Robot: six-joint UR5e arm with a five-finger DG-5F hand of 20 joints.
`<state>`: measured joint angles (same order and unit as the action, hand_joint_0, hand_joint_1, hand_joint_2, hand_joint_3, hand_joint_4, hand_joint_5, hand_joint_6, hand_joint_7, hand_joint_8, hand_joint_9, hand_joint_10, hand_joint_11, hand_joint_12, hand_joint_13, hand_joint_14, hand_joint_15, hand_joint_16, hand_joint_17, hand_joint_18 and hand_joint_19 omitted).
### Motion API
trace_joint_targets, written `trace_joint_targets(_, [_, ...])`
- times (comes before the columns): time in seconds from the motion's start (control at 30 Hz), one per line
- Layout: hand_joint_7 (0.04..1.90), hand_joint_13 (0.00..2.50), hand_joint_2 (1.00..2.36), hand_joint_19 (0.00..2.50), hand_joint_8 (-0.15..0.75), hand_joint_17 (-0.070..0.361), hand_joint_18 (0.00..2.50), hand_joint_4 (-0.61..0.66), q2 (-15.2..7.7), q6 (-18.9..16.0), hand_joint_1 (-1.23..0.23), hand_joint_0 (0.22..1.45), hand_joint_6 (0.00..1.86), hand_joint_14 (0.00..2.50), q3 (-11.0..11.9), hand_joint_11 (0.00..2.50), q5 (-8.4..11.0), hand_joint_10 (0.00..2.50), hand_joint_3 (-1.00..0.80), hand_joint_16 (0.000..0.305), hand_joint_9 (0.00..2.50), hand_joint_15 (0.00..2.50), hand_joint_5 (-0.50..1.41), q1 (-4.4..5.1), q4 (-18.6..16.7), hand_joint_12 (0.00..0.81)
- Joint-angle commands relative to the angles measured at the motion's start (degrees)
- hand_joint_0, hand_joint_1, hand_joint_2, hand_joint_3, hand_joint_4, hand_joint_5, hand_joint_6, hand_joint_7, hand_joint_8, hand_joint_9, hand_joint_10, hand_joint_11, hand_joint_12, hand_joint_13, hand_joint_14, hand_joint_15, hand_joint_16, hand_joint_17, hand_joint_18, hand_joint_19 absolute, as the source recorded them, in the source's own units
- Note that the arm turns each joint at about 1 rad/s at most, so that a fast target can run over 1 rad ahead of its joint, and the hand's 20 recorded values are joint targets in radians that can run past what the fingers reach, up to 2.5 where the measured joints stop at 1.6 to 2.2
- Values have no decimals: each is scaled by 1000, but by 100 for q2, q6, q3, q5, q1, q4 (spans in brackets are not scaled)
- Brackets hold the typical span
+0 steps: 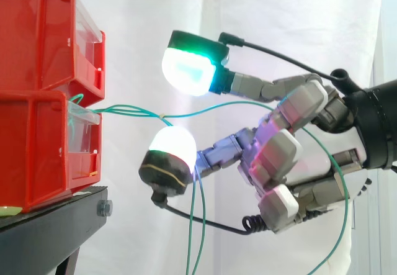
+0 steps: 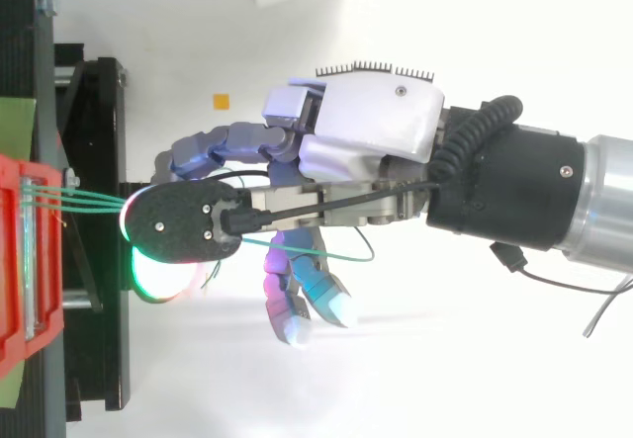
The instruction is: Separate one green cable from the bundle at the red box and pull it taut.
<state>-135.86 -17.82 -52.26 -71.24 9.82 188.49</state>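
Side-on — cables [image 1: 127, 108] seemingly loose between hand's [image 1: 280, 152] pads [image 1: 186, 70].

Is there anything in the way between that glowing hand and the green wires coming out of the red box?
Nothing visible does. The green cables run through open air from the red box straight into the gap between the hand's two outstretched fingers, one glowing pad above them and one below.

Thin green cables [image 1: 124, 107] leave the lower red box [image 1: 37, 144], run level, then part and droop.
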Motion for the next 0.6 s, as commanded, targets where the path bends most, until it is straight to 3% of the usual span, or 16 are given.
trace_joint_targets(0.0, [1335,1673,1000,289,236,185,1576,161,-11,-2,-504,392,503,17,119,407,-40,16,-500,82,2121,561,140,2,83,441])
trace_joint_targets(0.4, [1334,1662,1000,287,232,184,1563,166,-11,-2,-505,395,503,18,119,403,-110,15,-500,82,2110,565,139,-33,65,446])
trace_joint_targets(0.53, [1329,1659,1000,290,231,184,1558,166,-160,-11,-506,398,503,17,225,413,-163,16,-500,82,2111,557,139,-60,47,443])
trace_joint_targets(0.57, [1330,1658,1000,297,229,183,1556,167,-301,-20,-506,399,502,15,251,395,-189,15,-500,82,2113,564,140,-68,3,445])
